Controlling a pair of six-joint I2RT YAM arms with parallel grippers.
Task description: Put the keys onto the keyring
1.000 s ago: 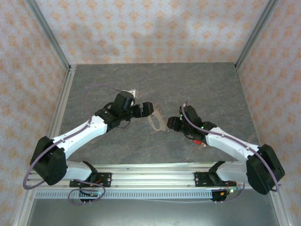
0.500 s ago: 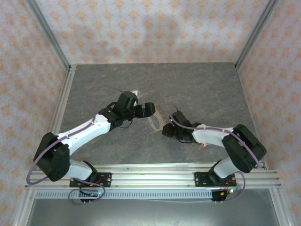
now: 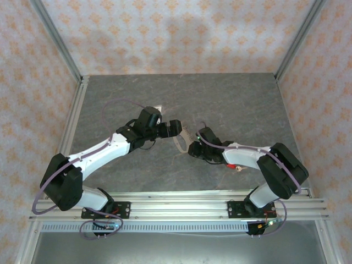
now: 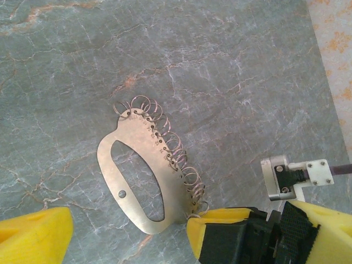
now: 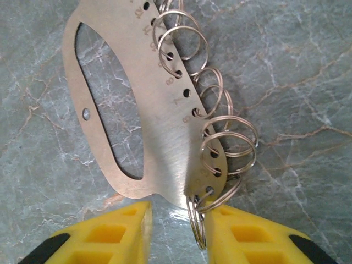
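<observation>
Two pincers meet over the keyring (image 3: 184, 140), a flat steel plate (image 4: 151, 154) with an oval cut-out and a row of numbered holes hung with split rings (image 4: 190, 176), lying flat on the grey marbled table (image 4: 247, 82). The left pincer (image 4: 129, 234) stands spread wide. The plate lies just ahead of it and between its yellow fingers (image 4: 38, 234), with the rounded end closest in and just beside the right-hand fingertip. The right pincer (image 5: 179, 214) comes at the same rounded end of the plate (image 5: 165, 121) from the opposite side, its jaws narrowed but with a gap between them. The end of the plate reaches into that gap, and one split ring (image 5: 197, 223) stands on edge there against the right-hand finger (image 5: 247, 231), while the other finger is clear of it. Whether the ring is pinched cannot be told. In the top view the left pincer (image 3: 175, 127) and right pincer (image 3: 193, 148) flank the keyring, and the red-headed key (image 3: 236, 166) lies on the table well behind the right pincer, beside its forearm.
</observation>
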